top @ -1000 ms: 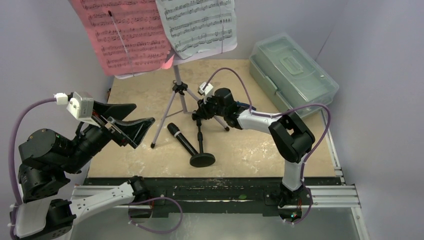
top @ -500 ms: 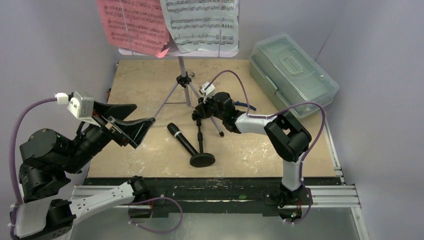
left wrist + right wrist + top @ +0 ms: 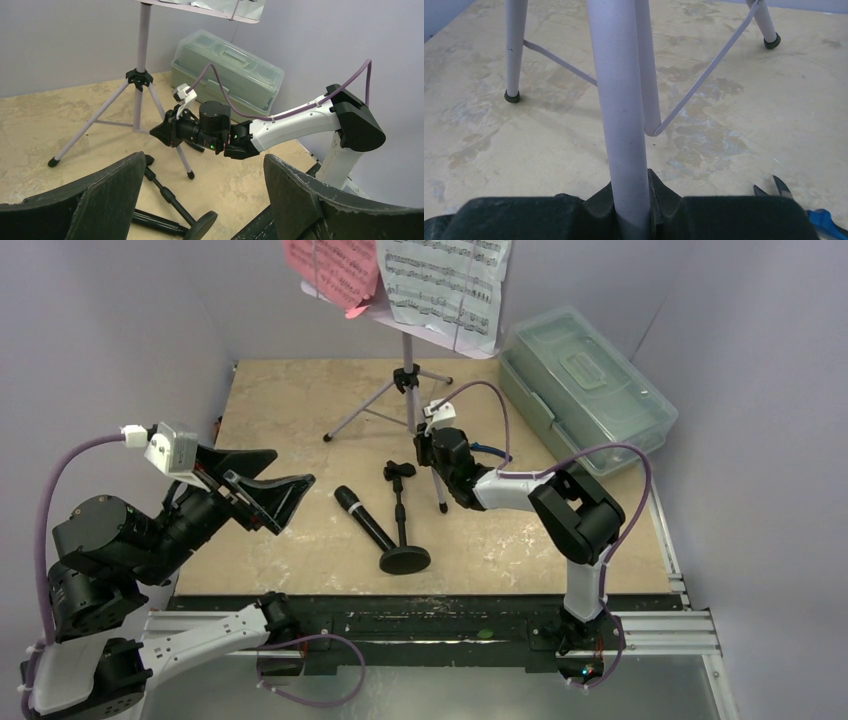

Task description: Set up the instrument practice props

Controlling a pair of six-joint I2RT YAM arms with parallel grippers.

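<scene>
The right gripper (image 3: 436, 448) is clamped on a slanting leg (image 3: 624, 125) of the music stand (image 3: 408, 352) at 12 o'clock, which looks upright, while the left gripper (image 3: 288, 467) hangs farther off at 9 o'clock, jaws apart.

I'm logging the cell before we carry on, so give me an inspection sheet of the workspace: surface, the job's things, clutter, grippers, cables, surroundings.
Surface: beige tabletop, blotchy and worn.
Job's things: lavender music stand standing on its tripod, pink sheet and white sheet on its tray; microphone and mic stand lying flat side by side.
Clutter: clear lidded box at the far right; blue-handled pliers on the table near the music stand.
Grippers: right gripper shut on one leg of the music stand; left gripper open, empty, raised.
Cables: purple cables looping off each wrist.
Surroundings: plain walls around the table.
</scene>
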